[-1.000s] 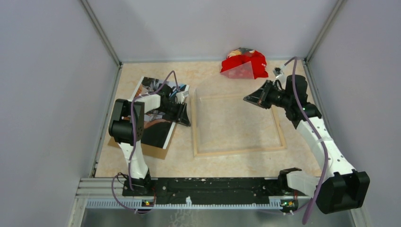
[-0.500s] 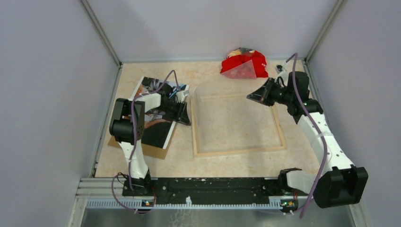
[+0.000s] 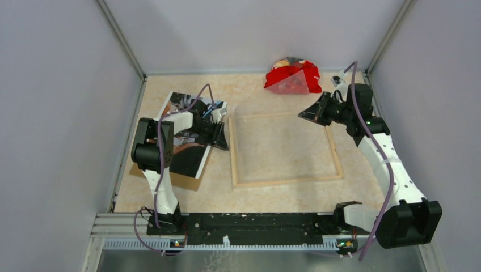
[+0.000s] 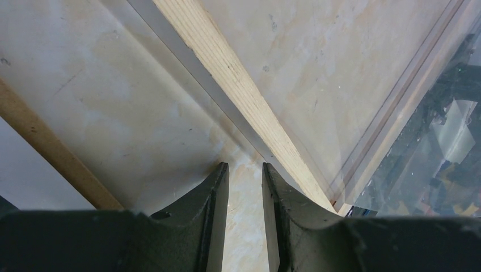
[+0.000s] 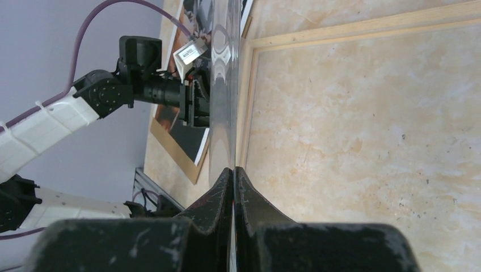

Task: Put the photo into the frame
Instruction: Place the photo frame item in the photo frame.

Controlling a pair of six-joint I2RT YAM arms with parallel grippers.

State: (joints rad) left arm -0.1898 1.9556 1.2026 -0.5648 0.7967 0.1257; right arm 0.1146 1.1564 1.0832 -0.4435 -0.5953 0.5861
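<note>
left arm (image 3: 160, 190) white, black joints | cable (image 3: 351, 85) purple | fingers (image 4: 212, 218) black

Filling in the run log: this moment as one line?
right claw: shut on clear pane, tilted over frame | left claw: open at frame's left rail | photo: outside frame, on backing board

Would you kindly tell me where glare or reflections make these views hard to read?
Right wrist: the clear pane, edge-on in the right tool, reads as a bright mirror streak. Left wrist: glassy reflections muddle the right side beyond the frame. Top view: even light, pane almost invisible.
</note>
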